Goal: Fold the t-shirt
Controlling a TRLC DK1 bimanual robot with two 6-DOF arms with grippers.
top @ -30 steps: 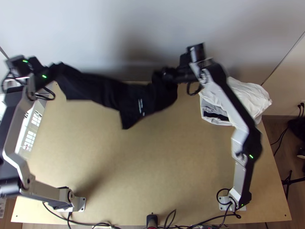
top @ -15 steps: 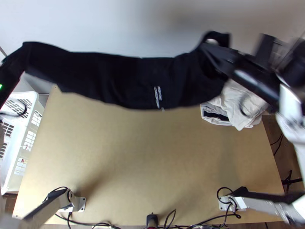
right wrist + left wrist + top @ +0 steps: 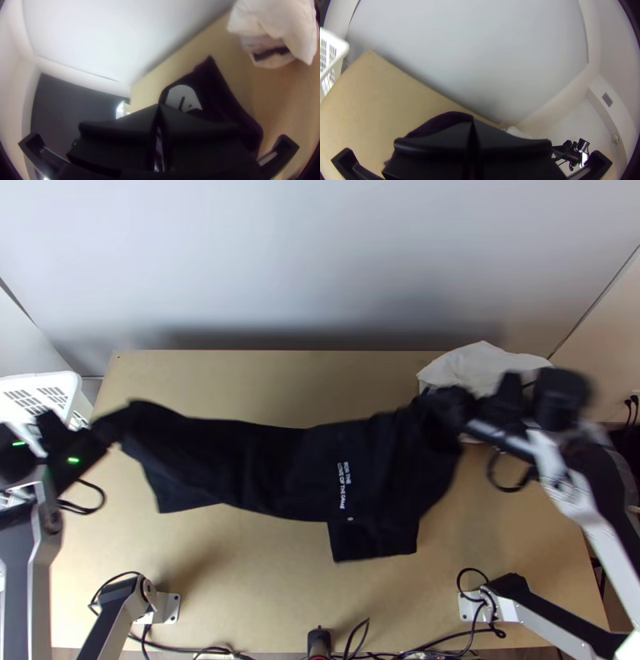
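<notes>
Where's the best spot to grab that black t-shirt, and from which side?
Probably the loose flap on the black t-shirt's near side, pinched from the near edge of the table: it juts out free, while the left tool and right tool hold the two ends.

- Looks plain black on the t-shirt, with small white lettering in narrow lines.
- Turns white on the bunched cloth, with a dark strip low in its folds.
- Stays white on the basket, patterned with rows of rectangular slots.
- Runs plain light tan over the table.
- Reads black on the left gripper and right gripper.
</notes>
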